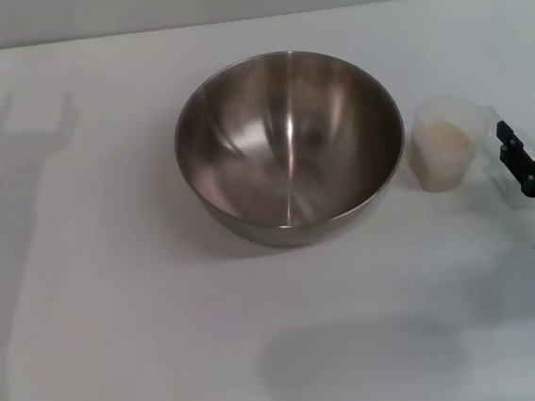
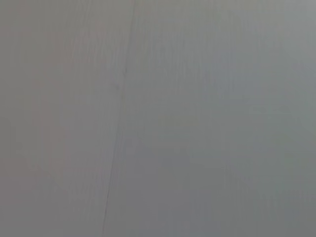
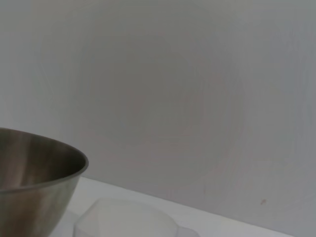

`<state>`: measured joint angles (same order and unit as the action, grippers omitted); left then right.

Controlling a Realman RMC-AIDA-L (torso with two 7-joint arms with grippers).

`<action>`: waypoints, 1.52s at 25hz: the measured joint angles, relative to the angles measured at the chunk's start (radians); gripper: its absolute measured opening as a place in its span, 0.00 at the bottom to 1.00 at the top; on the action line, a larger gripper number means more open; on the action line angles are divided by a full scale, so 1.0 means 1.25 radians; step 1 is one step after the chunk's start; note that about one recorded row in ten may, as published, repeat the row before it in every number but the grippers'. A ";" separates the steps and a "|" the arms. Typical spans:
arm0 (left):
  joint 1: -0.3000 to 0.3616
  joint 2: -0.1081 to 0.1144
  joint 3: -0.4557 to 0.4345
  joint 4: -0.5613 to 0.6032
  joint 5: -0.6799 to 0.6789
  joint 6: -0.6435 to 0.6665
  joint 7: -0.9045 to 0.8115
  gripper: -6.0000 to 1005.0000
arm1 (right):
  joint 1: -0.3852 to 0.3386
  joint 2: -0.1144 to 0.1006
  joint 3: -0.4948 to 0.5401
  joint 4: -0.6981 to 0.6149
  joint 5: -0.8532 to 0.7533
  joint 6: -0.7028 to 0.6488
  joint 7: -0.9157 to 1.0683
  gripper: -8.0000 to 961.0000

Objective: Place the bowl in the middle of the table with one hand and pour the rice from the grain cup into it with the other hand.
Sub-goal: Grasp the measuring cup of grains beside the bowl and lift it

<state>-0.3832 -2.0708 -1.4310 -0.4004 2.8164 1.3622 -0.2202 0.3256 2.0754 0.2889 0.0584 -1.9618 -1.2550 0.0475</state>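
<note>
Nearest the head camera lay bare white surface (image 1: pixel 121 347), crossed by soft shadows, one of them shaped like an arm with a forked end out on the robot's left. The left gripper itself did not appear in any view, and its wrist camera showed only a blank grey plane, so that arm seemed parked away from the work.

Out at the robot's right edge, the black right gripper (image 1: pixel 526 145) hovered with its fingers spread apart and empty, the opening turned toward the small translucent clear-plastic grain cup (image 1: pixel 444 152). That cup stood upright just beside the gripper, on its inner side, not yet touched. Its placement made sense: it sat within easy reach of the arm that would have to lift and tip it. Cream-coloured rice (image 1: pixel 439 137) filled it, none of it spilled.

Beyond the cup from the gripper, close alongside it though contact could not be judged, sat the large round polished stainless-steel bowl (image 1: pixel 290 146). It rested upright and empty near the middle of the surface, so the placing step looked done and the pour was still ahead. The right wrist view agreed, with the bowl's rim (image 3: pixel 39 148) and the cup's lip (image 3: pixel 123 217) both low in frame. A wide mouth so near the cup should have kept the pour short and forgiving.
</note>
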 joint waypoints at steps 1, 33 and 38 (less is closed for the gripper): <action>0.000 0.000 0.000 -0.001 0.000 0.000 0.000 0.87 | 0.003 0.000 0.000 0.000 0.000 0.004 0.001 0.57; 0.000 0.000 0.000 -0.003 -0.004 0.015 -0.001 0.87 | 0.034 0.000 -0.011 -0.009 0.000 0.034 0.001 0.56; 0.002 0.000 0.000 -0.004 -0.004 0.019 -0.001 0.87 | 0.044 0.000 -0.007 -0.016 0.000 0.040 0.001 0.55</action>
<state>-0.3808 -2.0709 -1.4312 -0.4049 2.8116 1.3853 -0.2209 0.3805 2.0755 0.2800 0.0387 -1.9618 -1.2049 0.0491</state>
